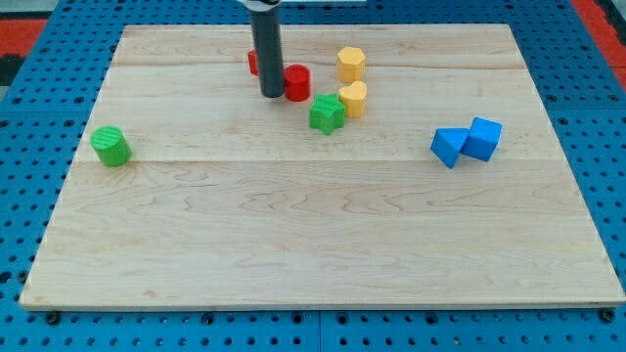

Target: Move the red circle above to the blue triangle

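Observation:
The red circle point(297, 82) lies near the view's top centre of the wooden board point(323, 254). My tip point(272, 95) stands right at its left side, touching or nearly touching it. A second red block point(252, 63) shows partly behind the rod, its shape hidden. The blue triangle point(448, 147) lies at the view's right, touching a blue cube point(482, 138) on its right. The red circle is far to the left of the blue triangle and slightly higher in the view.
A green star-like block point(327, 113) and a yellow block point(354, 99) sit just right of and below the red circle. Another yellow block point(351, 64) lies above them. A green cylinder point(111, 146) lies at the view's left.

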{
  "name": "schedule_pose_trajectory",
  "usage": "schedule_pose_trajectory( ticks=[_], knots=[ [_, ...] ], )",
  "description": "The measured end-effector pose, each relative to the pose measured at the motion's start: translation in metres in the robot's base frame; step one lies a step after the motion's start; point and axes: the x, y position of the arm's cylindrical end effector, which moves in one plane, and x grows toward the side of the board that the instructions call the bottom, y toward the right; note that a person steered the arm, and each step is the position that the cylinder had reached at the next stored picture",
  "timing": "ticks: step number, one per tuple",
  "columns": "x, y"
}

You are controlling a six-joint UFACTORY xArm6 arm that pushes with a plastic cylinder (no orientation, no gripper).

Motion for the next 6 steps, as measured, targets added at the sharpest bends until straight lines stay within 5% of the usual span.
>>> schedule_pose_trajectory(
  ticks=[3, 4, 6],
  knots=[
    [-0.03, 0.061],
    [-0.03, 0.146],
    [0.018, 0.212]
  ],
)
